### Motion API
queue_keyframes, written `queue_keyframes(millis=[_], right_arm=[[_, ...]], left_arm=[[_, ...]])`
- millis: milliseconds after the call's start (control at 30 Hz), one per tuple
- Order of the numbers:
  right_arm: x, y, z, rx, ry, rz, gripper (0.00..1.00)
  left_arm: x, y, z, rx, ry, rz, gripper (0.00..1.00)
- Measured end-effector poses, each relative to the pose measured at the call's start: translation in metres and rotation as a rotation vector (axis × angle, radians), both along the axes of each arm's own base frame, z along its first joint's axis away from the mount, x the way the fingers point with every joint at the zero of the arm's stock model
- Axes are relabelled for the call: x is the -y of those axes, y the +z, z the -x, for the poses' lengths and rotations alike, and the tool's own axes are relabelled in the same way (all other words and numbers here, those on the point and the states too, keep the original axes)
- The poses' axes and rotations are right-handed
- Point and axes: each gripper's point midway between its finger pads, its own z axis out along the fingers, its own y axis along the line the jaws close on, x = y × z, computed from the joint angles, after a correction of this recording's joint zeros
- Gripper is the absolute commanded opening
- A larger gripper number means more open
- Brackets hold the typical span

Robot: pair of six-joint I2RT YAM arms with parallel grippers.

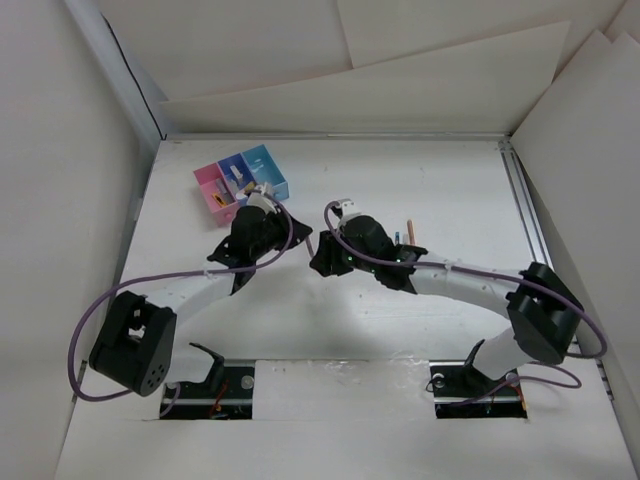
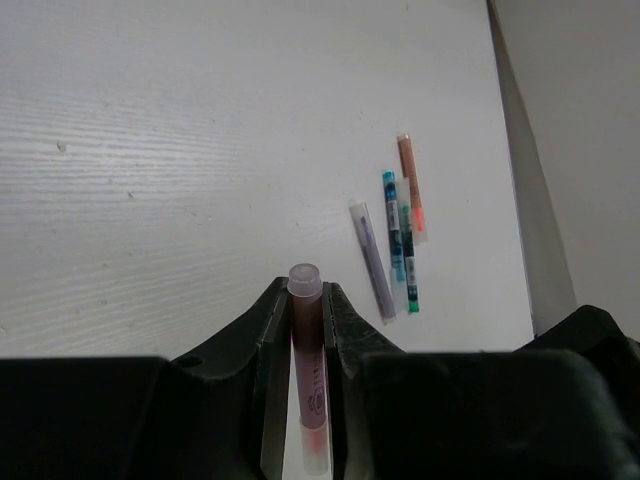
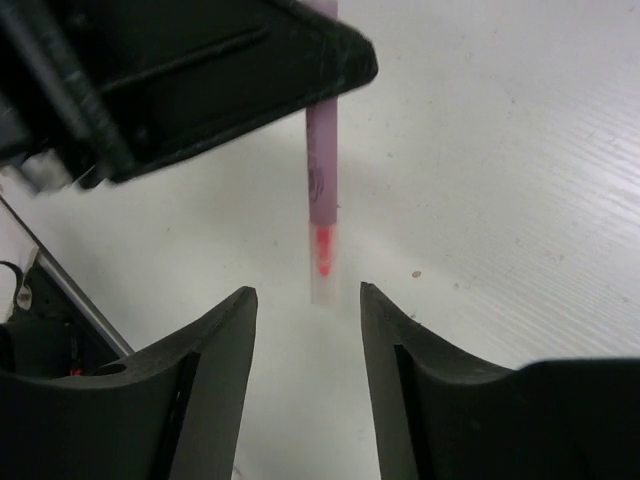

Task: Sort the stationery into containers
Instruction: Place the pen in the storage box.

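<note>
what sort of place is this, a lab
Probably a robot lab test cell: white board walls enclose a plain table, a left arm and right arm are bolted at its edge, with pens and bins as props.

this looks like a robotics lab, more exactly a small closed test cell, not a home or an office. the white table (image 1: pixel 400 330) is shut in on three sides by plain white boards (image 1: pixel 350 60), which lean and overlap at the corners. a grey metal rail (image 1: pixel 118 65) runs up along the right side. two black and white robot arms, the left arm (image 1: pixel 195 290) and the right arm (image 1: pixel 470 283), stand on dark base plates (image 1: pixel 205 385) set into cut-outs at the near edge, where thin wires show. purple cables (image 1: pixel 72 350) hang in loops from the arms. the only everyday things are a few pens (image 2: pixel 395 240) and three small coloured bins (image 1: pixel 243 178) joined in a row.
</note>
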Motion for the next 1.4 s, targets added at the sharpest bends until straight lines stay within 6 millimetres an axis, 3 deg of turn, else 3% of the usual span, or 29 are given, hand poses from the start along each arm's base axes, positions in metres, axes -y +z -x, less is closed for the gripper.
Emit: queue_keyframes(millis=[100, 167, 333, 567, 633, 733, 867, 1067, 1333, 1400], right_arm=[[0.01, 0.022, 0.002, 0.046, -0.023, -0.035, 0.65], [0.019, 0.042, 0.003, 0.085, -0.047, -0.07, 0.67], [0.044, 0.077, -0.001, 0.155, -0.145, -0.154, 0.67], [0.085, 0.056, -0.033, 0.114, -0.334, -0.133, 0.65], [0.09, 0.054, -0.036, 0.105, -0.36, -0.132, 0.65], [0.094, 0.057, -0.039, 0.103, -0.38, -0.144, 0.65], [0.097, 0.062, -0.041, 0.105, -0.396, -0.161, 0.65], [0.104, 0.061, -0.046, 0.107, -0.428, -0.16, 0.65], [0.121, 0.048, -0.06, 0.084, -0.51, -0.127, 0.64], [0.126, 0.044, -0.062, 0.078, -0.529, -0.113, 0.64]], left_arm=[[-0.003, 0.007, -0.016, 0.018, 0.056, -0.013, 0.0], [-0.006, 0.013, -0.03, 0.029, 0.102, -0.026, 0.0], [-0.026, 0.041, -0.093, 0.075, 0.287, -0.061, 0.0], [-0.09, 0.095, -0.194, 0.142, 0.591, -0.107, 0.06], [-0.114, 0.099, -0.214, 0.139, 0.65, -0.116, 0.06], [-0.149, 0.088, -0.236, 0.105, 0.725, -0.146, 0.06], [-0.176, 0.055, -0.245, 0.033, 0.774, -0.224, 0.13], [-0.172, 0.015, -0.243, -0.043, 0.749, -0.301, 0.16], [-0.17, -0.008, -0.248, -0.076, 0.732, -0.341, 0.18], [-0.17, -0.008, -0.249, -0.074, 0.728, -0.346, 0.28]])
